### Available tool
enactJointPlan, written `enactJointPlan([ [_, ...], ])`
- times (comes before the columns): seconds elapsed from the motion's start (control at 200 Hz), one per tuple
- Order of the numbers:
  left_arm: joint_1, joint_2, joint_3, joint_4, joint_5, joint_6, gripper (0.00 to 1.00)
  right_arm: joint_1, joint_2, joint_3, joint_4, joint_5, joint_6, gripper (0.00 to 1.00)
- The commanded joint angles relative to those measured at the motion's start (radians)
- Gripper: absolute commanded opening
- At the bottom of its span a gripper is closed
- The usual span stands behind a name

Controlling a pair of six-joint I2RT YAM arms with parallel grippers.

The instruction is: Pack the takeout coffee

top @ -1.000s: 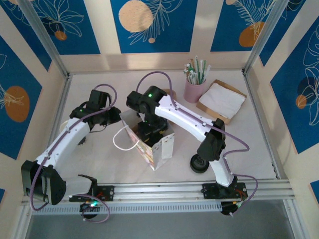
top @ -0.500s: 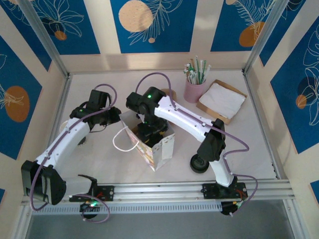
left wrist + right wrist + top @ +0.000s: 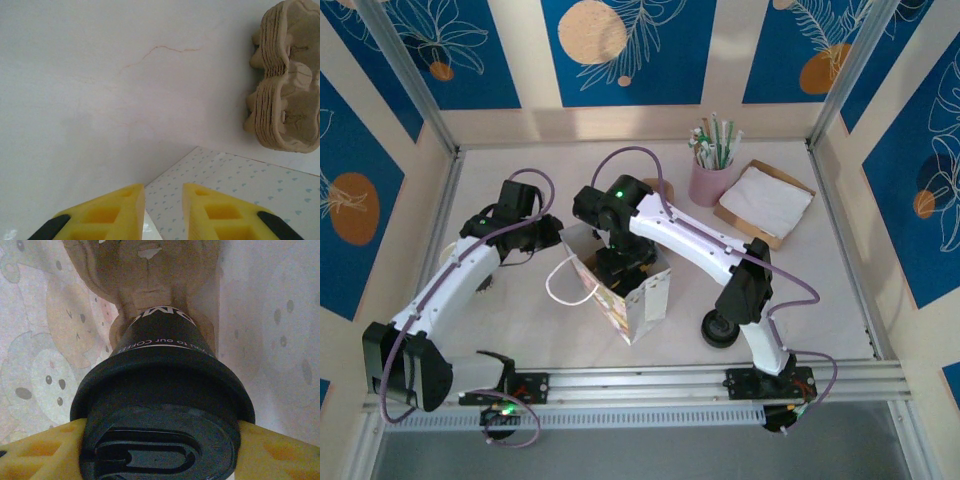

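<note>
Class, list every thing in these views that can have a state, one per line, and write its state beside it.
takeout coffee: lid on, down inside the paper bag, gripped at its lid.
right tool: shut on the takeout coffee.
left tool: part open, empty.
paper bag: upright, mouth open.
pink cup: upright, full of straws.
cup carriers: nested in a stack.
</note>
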Motion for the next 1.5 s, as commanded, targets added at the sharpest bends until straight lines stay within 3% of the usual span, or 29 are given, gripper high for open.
enactJointPlan([
  [0.0,-0.009,-0.009,-0.006,0.0,0.004,0.012,0.26,0.011,0.013,-0.013,-0.165,-0.052,-0.018,0.55],
  [1.496,-0.008,-0.006,0.008,-0.001,0.003,0.015,0.26,-0.001,-0.005,-0.026,-0.166,-0.1,-0.024,0.55],
])
